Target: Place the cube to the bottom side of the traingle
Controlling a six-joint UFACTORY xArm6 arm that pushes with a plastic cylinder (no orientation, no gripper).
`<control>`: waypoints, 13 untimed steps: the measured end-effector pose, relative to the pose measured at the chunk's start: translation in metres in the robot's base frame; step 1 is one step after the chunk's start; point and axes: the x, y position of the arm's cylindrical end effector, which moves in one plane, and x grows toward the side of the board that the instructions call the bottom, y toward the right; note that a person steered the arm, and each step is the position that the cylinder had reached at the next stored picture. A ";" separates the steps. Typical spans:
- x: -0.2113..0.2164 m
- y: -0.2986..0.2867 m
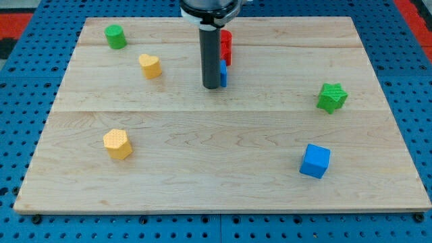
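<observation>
We note the wooden worktop [223,182] resting on a blue pegboard [20,81]; our rod descends from the view's top centre, and my tip [212,86] sits on the board in the upper middle. There are no jaws on this rig, only the bare rod, so it has hold of nothing and can only push. Just to the view's right of the rod, partly hidden by it, we see a red block [227,46] and below it a small blue block [223,73], touching or nearly touching the rod; its shape cannot be made out, but we judge it to be the triangle. The blue cube [315,160] lies well apart, at the view's lower right. Also present: a green star [332,97] at the right, a yellow hexagon-like block [117,144] at lower left, a yellow heart-like block [150,65] and a green cylinder [115,36] at upper left. In our judgement the step is not yet begun: we should draw the tip clear of the triangle without nudging it, circle to the cube's right side, then push it leftward and stop it just below the triangle. The risk is the cube rotating off the tip. No brands, labels or writing are legible.
</observation>
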 end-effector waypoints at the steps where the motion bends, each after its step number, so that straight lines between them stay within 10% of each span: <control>1: 0.040 0.041; 4: 0.184 0.233; 7: 0.113 0.079; 9: 0.079 0.115; 11: 0.034 0.028; 13: 0.080 0.025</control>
